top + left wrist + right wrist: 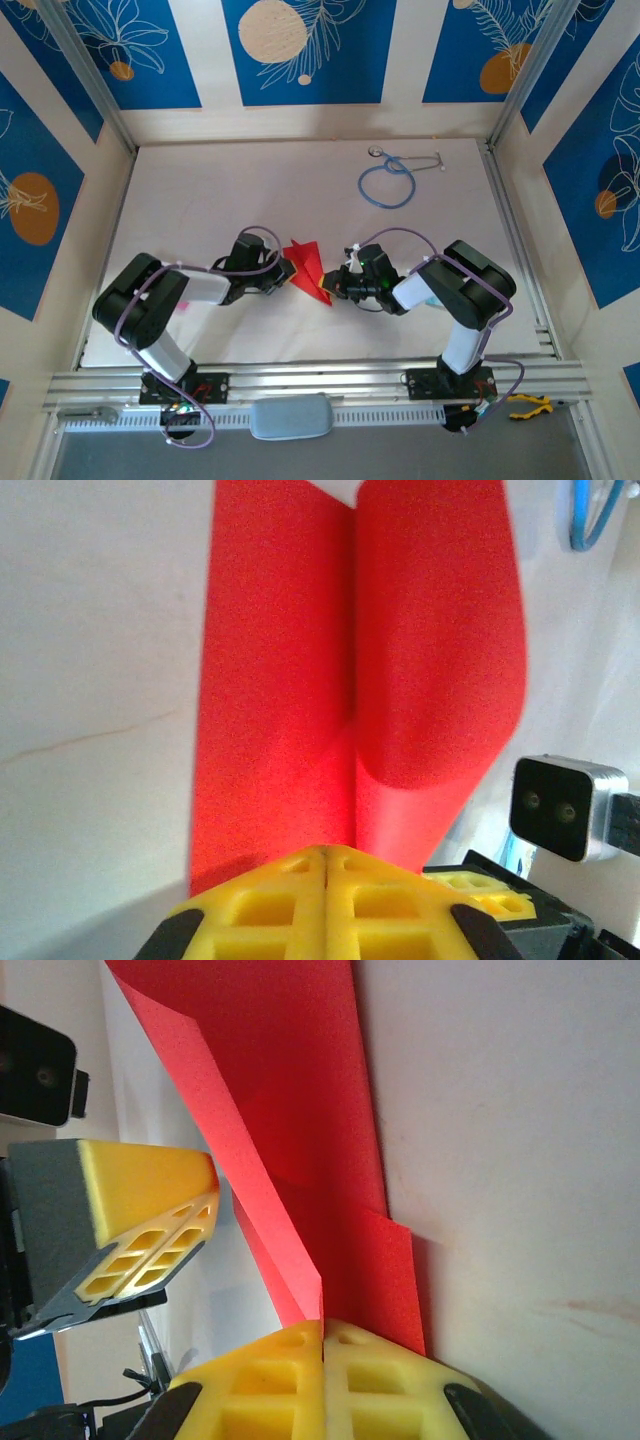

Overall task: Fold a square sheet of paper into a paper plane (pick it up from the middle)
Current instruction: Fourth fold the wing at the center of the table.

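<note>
The square sheet of paper is folded into a red paper plane, a slim pointed shape with a centre ridge, lying mid-table between both arms. My left gripper is shut on its left edge. In the left wrist view the yellow fingertips of that gripper meet over the ridge of the plane, whose right wing curls upward. My right gripper is shut on the plane's near tip. The right wrist view has that gripper pinching the fold of the plane.
A blue stethoscope lies at the back right of the table and peeks into the left wrist view. The two grippers sit very close together: the left one's yellow fingers are beside the right one. An aluminium rail runs along the near edge.
</note>
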Robot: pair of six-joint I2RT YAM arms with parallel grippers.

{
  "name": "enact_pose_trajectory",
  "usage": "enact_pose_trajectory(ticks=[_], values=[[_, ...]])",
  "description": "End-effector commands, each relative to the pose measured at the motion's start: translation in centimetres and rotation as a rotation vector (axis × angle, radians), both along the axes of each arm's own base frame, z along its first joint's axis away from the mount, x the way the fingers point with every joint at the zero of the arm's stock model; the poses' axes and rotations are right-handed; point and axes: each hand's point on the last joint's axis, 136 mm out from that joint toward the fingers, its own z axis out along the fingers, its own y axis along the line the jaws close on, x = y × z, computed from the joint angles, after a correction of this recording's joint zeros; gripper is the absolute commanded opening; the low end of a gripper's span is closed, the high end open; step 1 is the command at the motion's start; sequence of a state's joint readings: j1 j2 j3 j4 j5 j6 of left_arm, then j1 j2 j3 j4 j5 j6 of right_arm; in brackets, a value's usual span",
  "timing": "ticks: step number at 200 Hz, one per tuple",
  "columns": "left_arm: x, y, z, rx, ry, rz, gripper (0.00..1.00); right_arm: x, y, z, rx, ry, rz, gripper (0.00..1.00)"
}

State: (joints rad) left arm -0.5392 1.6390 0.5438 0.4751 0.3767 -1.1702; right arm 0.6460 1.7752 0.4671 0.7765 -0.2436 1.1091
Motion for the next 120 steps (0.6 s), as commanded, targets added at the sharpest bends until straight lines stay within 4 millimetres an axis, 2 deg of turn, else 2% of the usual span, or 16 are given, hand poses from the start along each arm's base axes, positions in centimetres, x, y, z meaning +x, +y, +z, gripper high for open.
enact_pose_trajectory(ticks=[1,44,120], values=[[0.6,-1.9,2.7,-0.047,-0.093,-0.088,0.06,-1.0,-1.1,-2.6,-0.063,0.074,-0.012,0.03],[1.0,-4.0,3.2,-0.107,-0.107,-0.161,0.05,-1.1,-1.2,-2.9,-0.061,0.082,-0.016,0.04],[1.9,-5.2,1.5,-0.093,-0.068,-0.172,0.05,-1.1,-1.5,-3.0,-0.057,0.090,-0.027,0.03]])
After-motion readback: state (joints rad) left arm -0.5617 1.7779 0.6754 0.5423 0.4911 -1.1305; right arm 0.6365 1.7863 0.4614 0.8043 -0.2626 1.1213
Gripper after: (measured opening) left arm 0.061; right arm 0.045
